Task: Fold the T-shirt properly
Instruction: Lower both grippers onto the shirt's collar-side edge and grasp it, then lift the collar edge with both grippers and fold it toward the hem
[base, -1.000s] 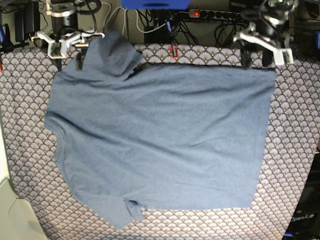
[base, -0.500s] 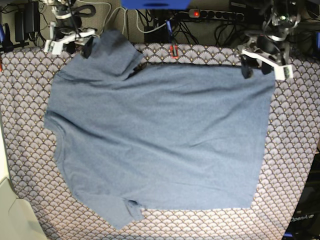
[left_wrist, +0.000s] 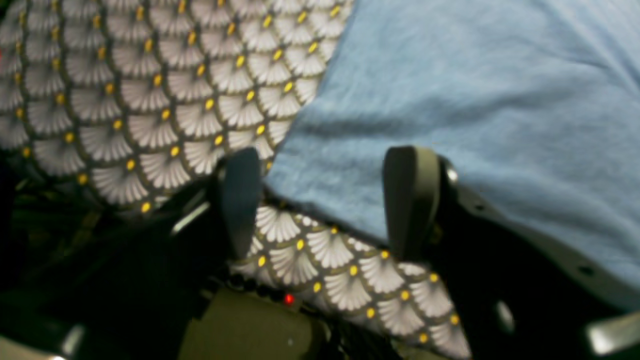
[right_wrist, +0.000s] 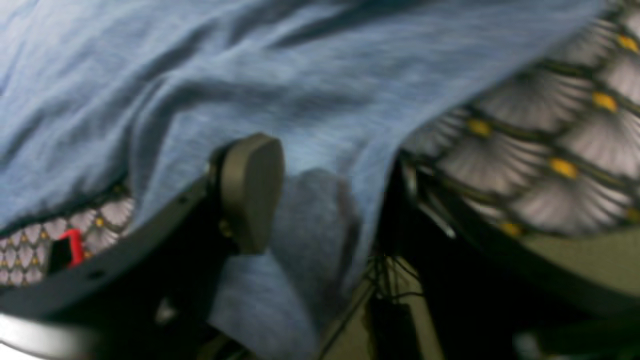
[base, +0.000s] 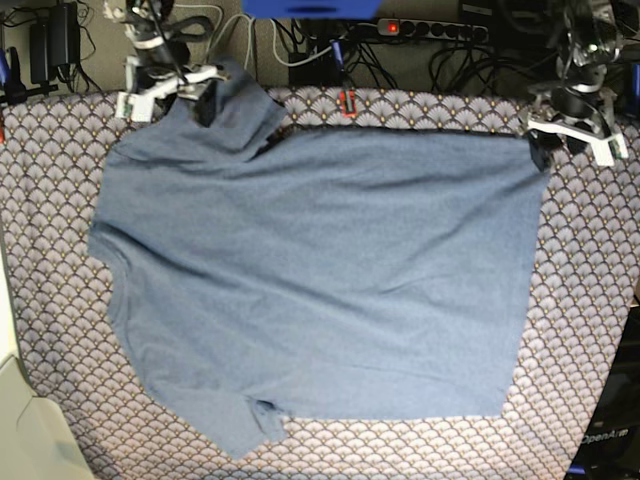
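Observation:
The slate-blue T-shirt (base: 320, 270) lies spread flat on the scallop-patterned covering (base: 580, 300), collar to the left and hem to the right; no lettering shows. My right gripper (base: 168, 98) is at the far sleeve, on the left of the base view. In the right wrist view it (right_wrist: 325, 200) is open, with sleeve cloth (right_wrist: 310, 220) between the jaws. My left gripper (base: 572, 142) is at the shirt's far hem corner on the right. In the left wrist view it (left_wrist: 325, 205) is open, with that corner (left_wrist: 340, 185) lying between the fingertips (left_wrist: 241, 195).
The table's back edge runs just behind both grippers, with cables and a power strip (base: 420, 28) beyond it. A small red item (base: 347, 103) sits at the back edge. A beige object (base: 20, 420) is at the lower left, and black equipment (base: 605, 430) at the lower right.
The right gripper moved right and down onto the far sleeve. The left gripper moved right along the back edge to the hem corner. The shirt has barely shifted.

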